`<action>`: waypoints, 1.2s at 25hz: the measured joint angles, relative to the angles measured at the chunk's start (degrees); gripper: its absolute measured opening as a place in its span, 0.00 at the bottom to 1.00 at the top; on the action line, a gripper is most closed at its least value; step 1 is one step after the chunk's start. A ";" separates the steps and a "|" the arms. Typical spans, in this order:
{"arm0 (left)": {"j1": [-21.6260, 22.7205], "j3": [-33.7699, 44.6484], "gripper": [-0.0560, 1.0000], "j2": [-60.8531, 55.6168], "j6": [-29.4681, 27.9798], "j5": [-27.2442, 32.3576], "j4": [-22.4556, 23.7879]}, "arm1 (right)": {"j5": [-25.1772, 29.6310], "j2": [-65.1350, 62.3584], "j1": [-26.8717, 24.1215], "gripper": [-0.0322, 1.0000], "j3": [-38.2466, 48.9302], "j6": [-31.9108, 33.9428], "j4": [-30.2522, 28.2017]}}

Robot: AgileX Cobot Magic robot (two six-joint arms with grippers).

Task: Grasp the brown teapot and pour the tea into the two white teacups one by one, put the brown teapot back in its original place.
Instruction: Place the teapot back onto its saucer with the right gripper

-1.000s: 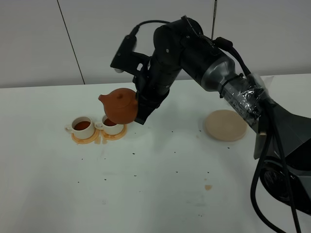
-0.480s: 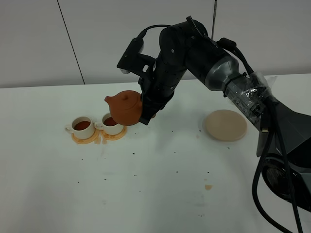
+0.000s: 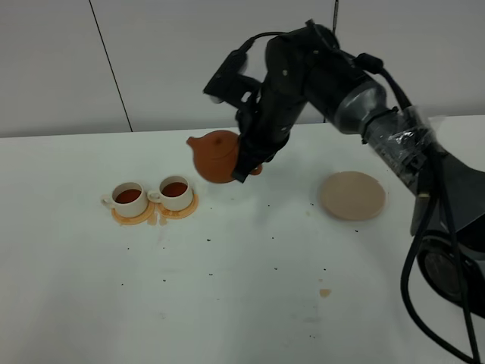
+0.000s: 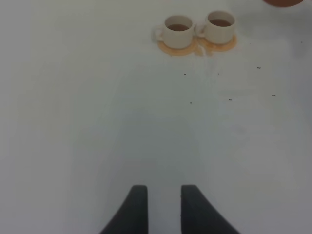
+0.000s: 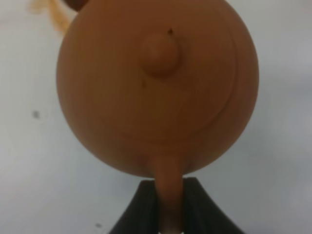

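Note:
The brown teapot (image 3: 214, 155) hangs in the air to the right of and above the two white teacups, its spout toward them. My right gripper (image 3: 247, 164) is shut on its loop handle; the right wrist view shows the lid knob (image 5: 160, 53) and the handle pinched at the right gripper (image 5: 170, 189). The left cup (image 3: 128, 197) and the right cup (image 3: 176, 192) both hold dark tea and sit on orange coasters. The pale beige saucer (image 3: 352, 196) lies bare at the right. My left gripper (image 4: 164, 192) hovers over bare table, slightly open and holding nothing, with the cups (image 4: 178, 30) (image 4: 220, 27) far ahead.
Small dark specks and a tan stain (image 3: 324, 292) dot the white table (image 3: 242, 288). Orange spill marks lie between the coasters (image 3: 155, 214). The right arm's black links and cable arch over the back right of the table.
The right arm has carried the teapot to the right, away from above the right cup, and the pot is nearer level. Both cups stay put.

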 joint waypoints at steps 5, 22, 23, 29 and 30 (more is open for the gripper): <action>0.00 0.00 0.28 0.00 0.07 0.00 0.00 | 0.05 0.00 -4.19 0.12 0.00 3.14 -1.01; 0.00 0.00 0.28 0.00 -0.08 0.00 0.00 | -0.14 -1.15 -12.41 0.12 2.04 15.66 -0.26; 0.00 0.00 0.28 0.00 -0.08 0.00 0.00 | -0.14 -1.54 -12.41 0.12 3.51 15.91 -0.26; 0.00 0.00 0.28 0.00 -0.08 0.00 0.00 | -0.10 -5.47 -12.97 0.12 14.87 16.27 -0.65; 0.00 0.00 0.28 0.00 -0.08 0.00 0.00 | -0.10 -6.33 -13.26 0.12 16.44 16.21 -0.65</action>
